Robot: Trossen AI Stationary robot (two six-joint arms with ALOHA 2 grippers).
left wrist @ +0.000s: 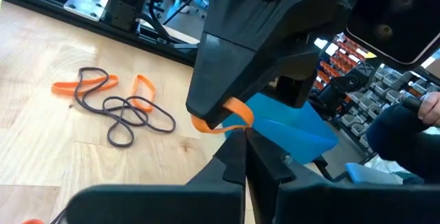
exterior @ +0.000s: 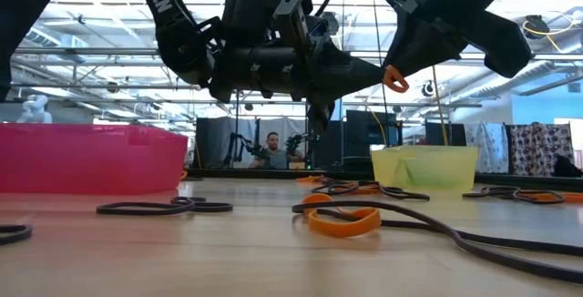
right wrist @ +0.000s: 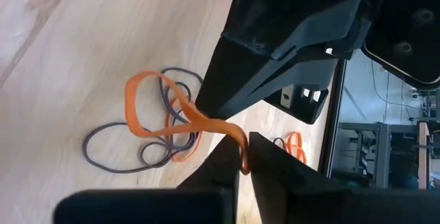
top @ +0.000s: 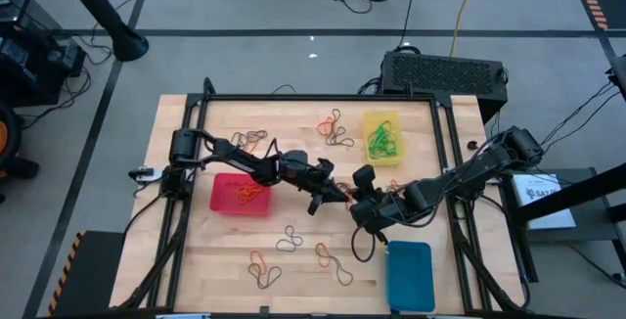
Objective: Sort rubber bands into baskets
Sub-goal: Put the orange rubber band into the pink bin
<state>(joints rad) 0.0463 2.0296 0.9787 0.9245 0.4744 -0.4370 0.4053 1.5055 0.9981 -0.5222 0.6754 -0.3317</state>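
Orange band (left wrist: 223, 117) hangs between both tools above mid-bench for a handover. Left tool (top: 327, 194) is clamped on it. Right tool (top: 364, 202) is opening to let it go.

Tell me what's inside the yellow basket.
The yellow basket holds a tangle of green rubber bands. Whether other colours lie beneath them cannot be seen; the low view shows only its translucent wall.
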